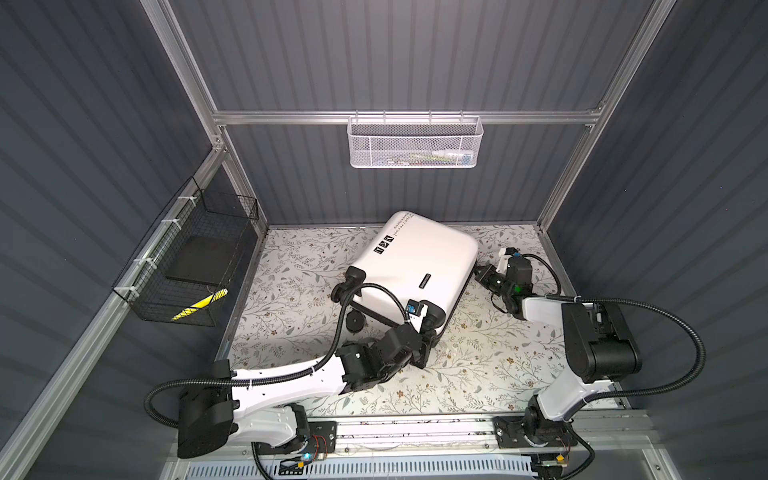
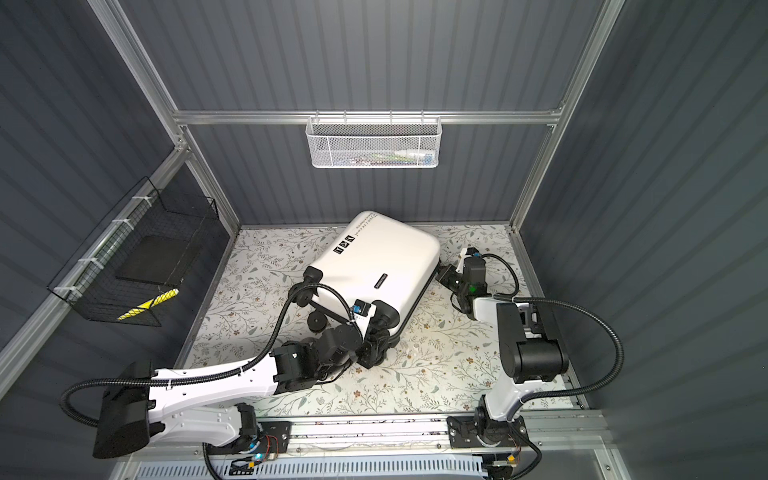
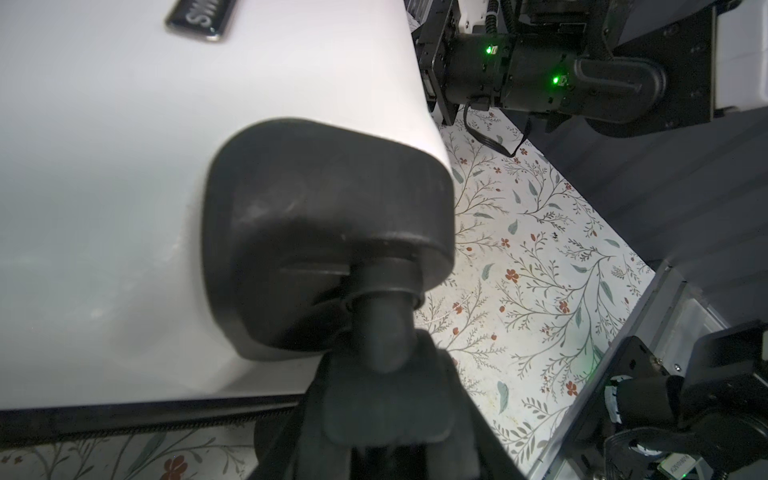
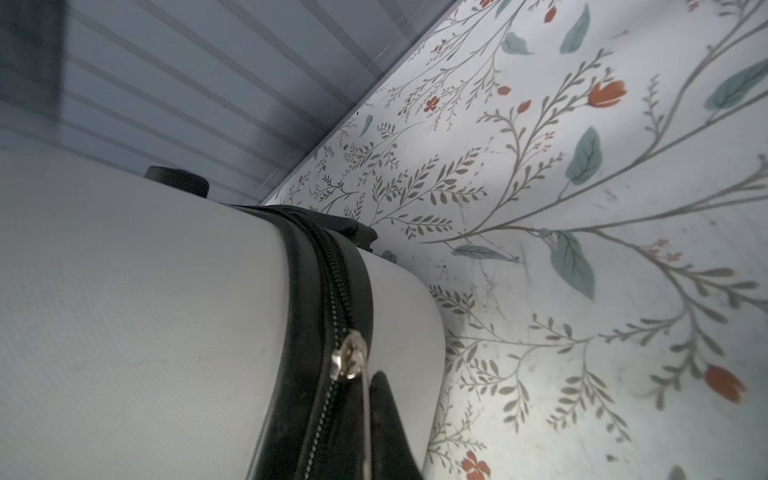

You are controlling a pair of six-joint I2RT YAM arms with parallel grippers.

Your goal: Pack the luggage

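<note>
The luggage [image 1: 415,266] lies closed and flat on the table [image 1: 286,274], skewed, toward the back wall, with its wheeled end nearest the arms. The left gripper [image 1: 430,332] meets it at the near right corner, its jaws clamped around the wheel [image 3: 384,353] there. The right gripper [image 1: 482,276] sits against the luggage's right side edge, pinched tight on the zipper pull [image 4: 350,358], with the white shell just beside its finger.
</note>
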